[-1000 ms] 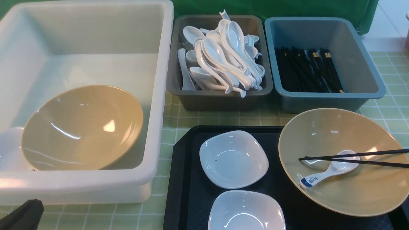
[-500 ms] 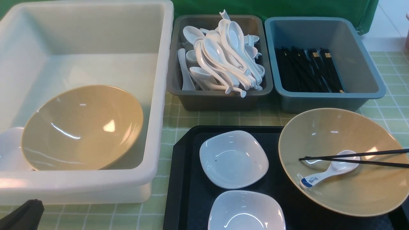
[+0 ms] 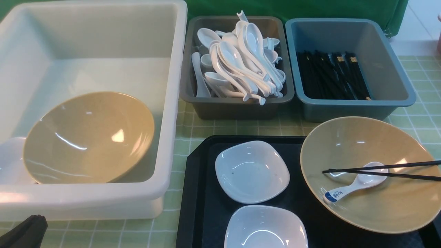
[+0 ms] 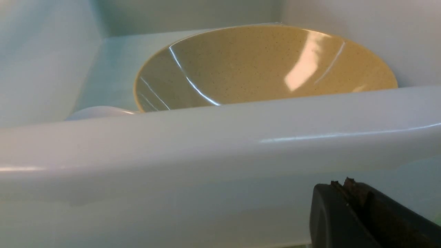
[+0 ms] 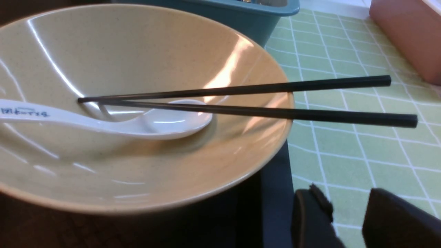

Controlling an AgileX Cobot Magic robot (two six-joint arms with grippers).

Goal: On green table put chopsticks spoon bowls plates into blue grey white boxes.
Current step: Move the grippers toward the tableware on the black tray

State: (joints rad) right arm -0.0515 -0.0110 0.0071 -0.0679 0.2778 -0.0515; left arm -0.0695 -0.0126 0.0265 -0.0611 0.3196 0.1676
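Found three boxes ranged across the far part of the green surface [image 3: 417, 124]: a large white box [image 3: 174, 103] on the left, a dark grey box [image 3: 237, 111] in the middle, a blue-grey box [image 3: 344, 112] on the right. Saw the left bowl [image 3: 89, 137] inside the white box, tilted, toward its near-right corner, with a white dish [image 3: 10, 158] partly hidden under its left edge. Noted the dark grey box heaped with plain white spoons [image 3: 241, 62] and the blue-grey box holding a layer of black sticks [image 3: 330, 75], some of them gold-banded.

Found a black tray [image 3: 200, 193] on the surface in front of the two small boxes. Counted two white plates on it, the far plate [image 3: 251, 172] and the near plate [image 3: 265, 229], just beside each other, the near one cut off by the picture edge. Saw the right bowl [image 3: 372, 206] at the tray's right end. Found the spoon [image 3: 355, 184] lying inside that bowl, blue-marked handle toward the near left. Found the chopsticks [image 3: 396, 171] laid above the spoon's scoop, tips nearly meeting inside the bowl, thick ends jutting past the bowl's right rim over the surface.

Found the left gripper [image 3: 26, 229] low at the near left corner, just outside the white box's near wall, clenched on nothing. Found the right gripper [image 5: 346, 194] only in its wrist view, fingers parted with nothing between them, beside the tray's right edge, near the chopsticks' thick ends but apart from them.
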